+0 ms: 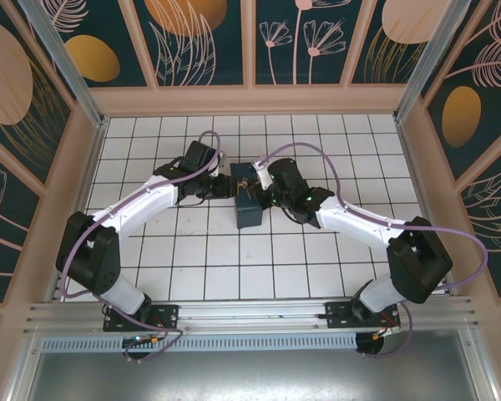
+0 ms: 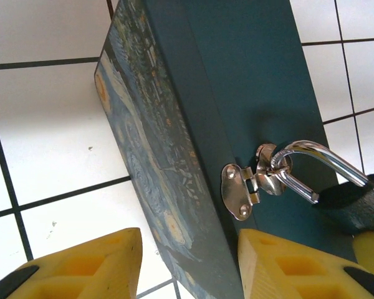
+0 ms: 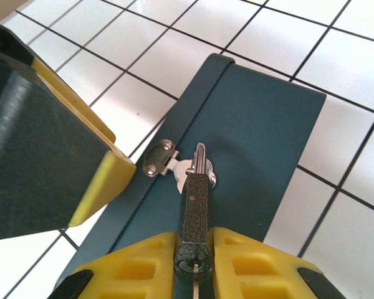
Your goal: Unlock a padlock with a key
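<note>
Top view: the left tool (image 1: 223,188) and the right tool (image 1: 257,190) meet at the far end of a dark teal box (image 1: 250,213), which lies on the white tiled surface (image 1: 192,267) near its middle. Tool states cannot be read at this range.

Left wrist view: the left tool's yellow fingers (image 2: 81,268) stand apart. The box's painted edge lies between them, and bare tile shows between one finger and the box. A silver hasp (image 2: 240,190) is riveted to the box's top. The bright shackle of the padlock (image 2: 355,202) passes through the hasp's staple, and its dark body hangs at the right edge of the frame.

Right wrist view: the right tool (image 3: 195,261) is clamped on the padlock's dark body, one finger on each flat side, with the shackle pointing away into the hasp. The key (image 3: 195,288) shows as a thin pale sliver at the padlock's near end, between the fingers. How deep it is seated cannot be told.
</note>
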Controlling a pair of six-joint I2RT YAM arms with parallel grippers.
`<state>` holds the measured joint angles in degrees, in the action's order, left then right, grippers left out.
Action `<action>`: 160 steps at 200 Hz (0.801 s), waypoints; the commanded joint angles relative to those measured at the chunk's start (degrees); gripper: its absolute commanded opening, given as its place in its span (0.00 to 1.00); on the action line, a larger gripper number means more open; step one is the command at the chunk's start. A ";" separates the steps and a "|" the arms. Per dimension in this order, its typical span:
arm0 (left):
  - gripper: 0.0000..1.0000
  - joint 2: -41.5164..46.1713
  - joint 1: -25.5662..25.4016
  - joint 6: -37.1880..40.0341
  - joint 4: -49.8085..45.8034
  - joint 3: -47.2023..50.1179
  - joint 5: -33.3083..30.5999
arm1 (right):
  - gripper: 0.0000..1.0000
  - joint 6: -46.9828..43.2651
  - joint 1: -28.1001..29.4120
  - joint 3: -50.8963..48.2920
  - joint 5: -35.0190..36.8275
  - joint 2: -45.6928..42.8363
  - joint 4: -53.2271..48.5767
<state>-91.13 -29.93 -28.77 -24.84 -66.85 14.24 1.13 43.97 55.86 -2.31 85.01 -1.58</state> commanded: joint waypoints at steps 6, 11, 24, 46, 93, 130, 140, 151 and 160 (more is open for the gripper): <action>0.44 -0.71 0.76 -0.40 -0.16 1.07 -0.32 | 0.06 -5.24 0.33 2.49 0.46 -0.95 -2.99; 0.44 -0.79 0.75 -0.68 0.03 1.02 -0.28 | 0.07 -5.45 0.28 2.89 -0.74 -0.75 -3.79; 0.43 -0.89 0.78 -1.76 0.94 1.02 0.49 | 0.09 -1.69 -1.42 4.36 -5.63 0.15 -5.49; 0.43 -1.04 0.74 -2.78 2.05 1.02 0.64 | 0.09 13.70 -6.77 3.05 -15.87 0.21 -1.71; 0.42 -1.70 0.84 -3.30 2.34 0.36 0.00 | 0.11 32.29 -8.53 -1.39 -22.96 1.36 7.39; 0.41 -1.94 0.84 -4.18 3.13 0.20 -0.01 | 0.28 32.52 -7.49 -1.40 -21.12 2.47 5.00; 0.42 -2.12 0.84 -4.10 3.13 0.06 -0.24 | 0.33 31.62 -7.63 -0.58 -20.55 2.15 3.08; 0.41 -2.27 0.91 -4.09 3.01 -0.02 -0.75 | 0.39 29.83 -7.88 0.47 -19.09 1.54 0.49; 0.41 -2.38 1.02 -4.17 3.12 -0.03 -0.88 | 0.43 28.19 -8.26 1.27 -17.30 0.86 -2.31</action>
<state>-92.71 -29.52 -32.21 -22.72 -66.72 14.37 31.18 35.99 54.87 -22.17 87.18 1.19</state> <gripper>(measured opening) 0.413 0.387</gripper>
